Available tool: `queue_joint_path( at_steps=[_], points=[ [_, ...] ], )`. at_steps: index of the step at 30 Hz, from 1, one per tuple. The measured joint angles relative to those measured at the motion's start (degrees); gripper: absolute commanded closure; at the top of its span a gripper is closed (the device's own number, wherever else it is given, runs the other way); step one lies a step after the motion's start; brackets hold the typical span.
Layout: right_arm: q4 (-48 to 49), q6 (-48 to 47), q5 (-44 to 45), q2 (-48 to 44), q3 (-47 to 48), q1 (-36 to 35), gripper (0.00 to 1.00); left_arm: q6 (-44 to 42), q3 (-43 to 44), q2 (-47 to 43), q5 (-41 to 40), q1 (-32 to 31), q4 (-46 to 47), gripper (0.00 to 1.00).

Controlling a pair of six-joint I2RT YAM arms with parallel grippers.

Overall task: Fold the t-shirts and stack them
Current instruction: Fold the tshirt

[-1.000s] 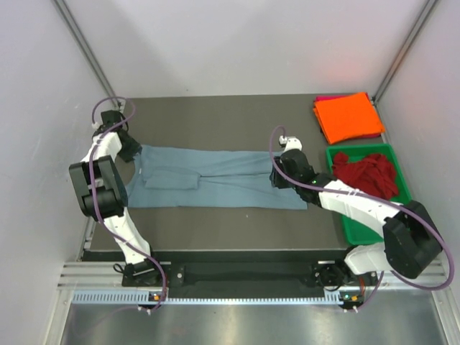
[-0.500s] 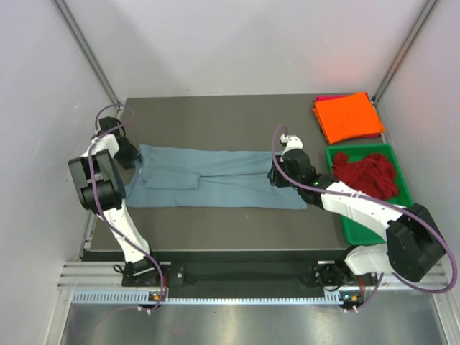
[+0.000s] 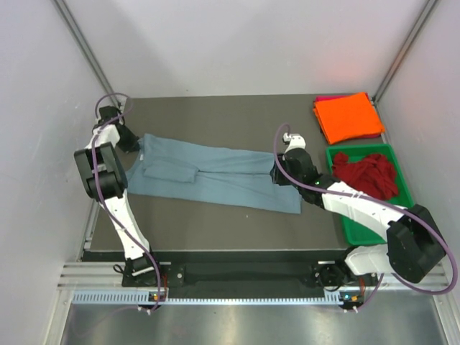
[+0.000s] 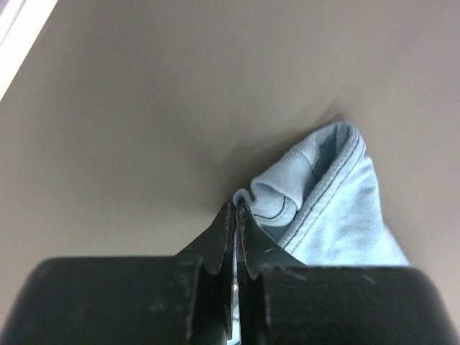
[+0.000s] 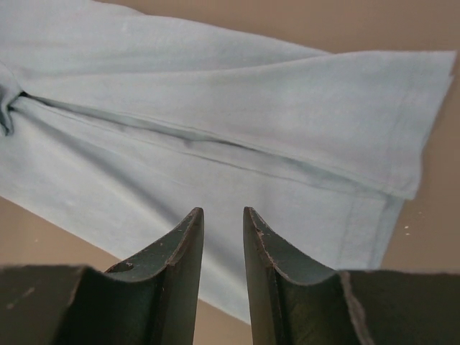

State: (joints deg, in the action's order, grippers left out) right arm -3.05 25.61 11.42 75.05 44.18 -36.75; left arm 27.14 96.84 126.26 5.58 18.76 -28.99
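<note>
Firmly pinched at the left end, loose at the right

The blue-grey t-shirt lies stretched as a long, narrow folded band across the dark worktop, slanting a little from its left end toward the nearer right end. At that left end the left gripper has its fingers pressed together, and its wrist view shows a rolled, stitched edge of the cloth caught right at the tips. The right gripper is over the shirt's right end with its fingers a narrow gap apart and nothing between them; they do not touch the cloth. Over at the far right corner the orange t-shirt sits folded on top of the magenta-pink t-shirt, of which only a sliver shows. Just nearer than that stack, the dark red t-shirt lies crumpled in the green tray.
</note>
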Motion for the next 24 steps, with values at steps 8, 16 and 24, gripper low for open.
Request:
queue_joint_path(
  at_steps=[8,16,24],
  points=[
    [0.22,0.07,3.61,0.39,0.26,1.62,0.7,6.19,22.25,15.47,5.73,-1.79,4.26,1.0],
    [-0.33,-0.48,5.77,7.28,6.67,3.32,0.71,21.14,36.15,29.83,15.43,-4.22,22.47,0.98],
    [-4.48,-0.79,7.21,10.08,11.04,4.04,0.69,32.98,31.01,30.62,19.91,-4.85,35.47,0.71]
  ],
)
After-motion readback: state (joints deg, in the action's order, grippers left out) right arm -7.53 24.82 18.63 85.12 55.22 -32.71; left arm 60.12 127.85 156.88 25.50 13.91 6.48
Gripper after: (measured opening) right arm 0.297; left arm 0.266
